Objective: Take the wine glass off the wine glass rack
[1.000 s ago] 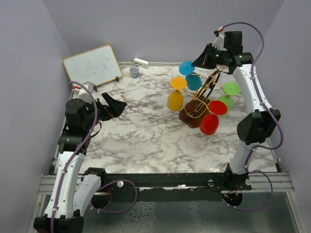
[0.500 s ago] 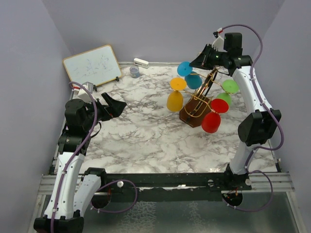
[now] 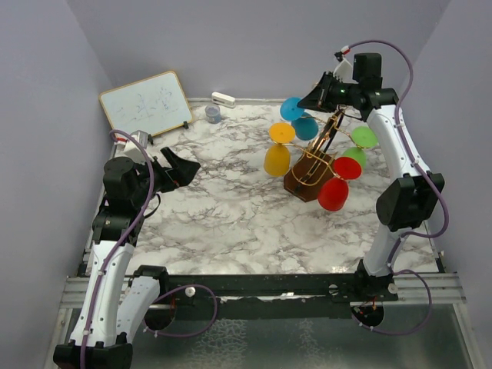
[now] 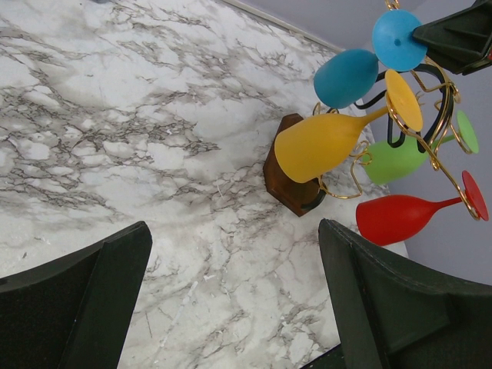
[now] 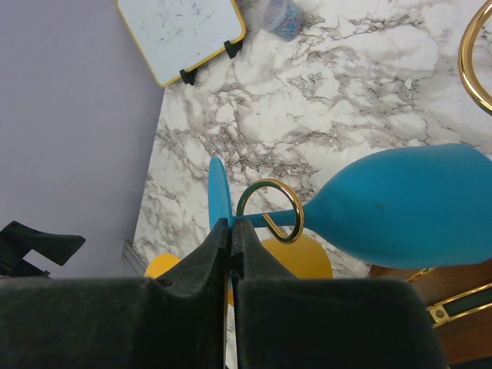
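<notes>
We are holding the left gripper (image 3: 183,171) spread wide near the table's (image 3: 231,223) edge, leaving room for the other arm. Farther back, on the wine glass rack (image 3: 307,181), the blue wine glass (image 5: 407,204) is hanging by its stem. The right gripper (image 5: 231,225) is meeting its foot (image 5: 217,188), probably to slide it free. The jaws are nearly together, and we cannot tell whether they are pinching it.

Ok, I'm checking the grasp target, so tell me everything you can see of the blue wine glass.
The blue wine glass looks like opaque matte plastic: a rounded bowl, thin stem and flat round foot. It hangs on the far side of the wine glass rack, stem threaded through a gold ring, foot on one side of it, bowl on the other. The right gripper pinches the foot's rim, seen edge-on in its wrist view. No liquid, chips or cracks show.
</notes>
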Motion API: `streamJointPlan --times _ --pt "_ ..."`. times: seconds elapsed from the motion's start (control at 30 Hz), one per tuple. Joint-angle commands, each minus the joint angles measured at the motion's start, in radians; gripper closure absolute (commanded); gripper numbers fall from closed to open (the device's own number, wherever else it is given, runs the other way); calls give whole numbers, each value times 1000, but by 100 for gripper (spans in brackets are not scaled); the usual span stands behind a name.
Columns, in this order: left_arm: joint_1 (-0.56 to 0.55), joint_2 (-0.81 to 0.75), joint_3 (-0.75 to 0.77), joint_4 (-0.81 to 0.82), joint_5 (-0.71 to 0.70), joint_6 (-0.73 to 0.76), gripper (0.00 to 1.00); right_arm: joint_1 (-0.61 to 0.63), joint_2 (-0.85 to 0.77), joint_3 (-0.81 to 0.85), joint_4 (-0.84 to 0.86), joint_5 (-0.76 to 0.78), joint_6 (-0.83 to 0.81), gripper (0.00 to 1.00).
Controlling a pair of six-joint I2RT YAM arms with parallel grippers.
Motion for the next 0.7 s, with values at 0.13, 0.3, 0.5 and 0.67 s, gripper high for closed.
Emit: streamJointPlan --times 0.13,0.3,0.5,0.67 --pt "-2 -13 -4 14 -18 -9 8 2 -64 -49 50 48 67 99" --pt "-2 -12 2 7 -19 -9 8 -12 -137 -160 138 64 156 99" --pt "-2 -12 5 9 -16 -13 8 -31 -215 -267 209 84 223 99" --pt "-2 -12 5 10 -15 -15 8 -44 -225 -270 198 131 234 99"
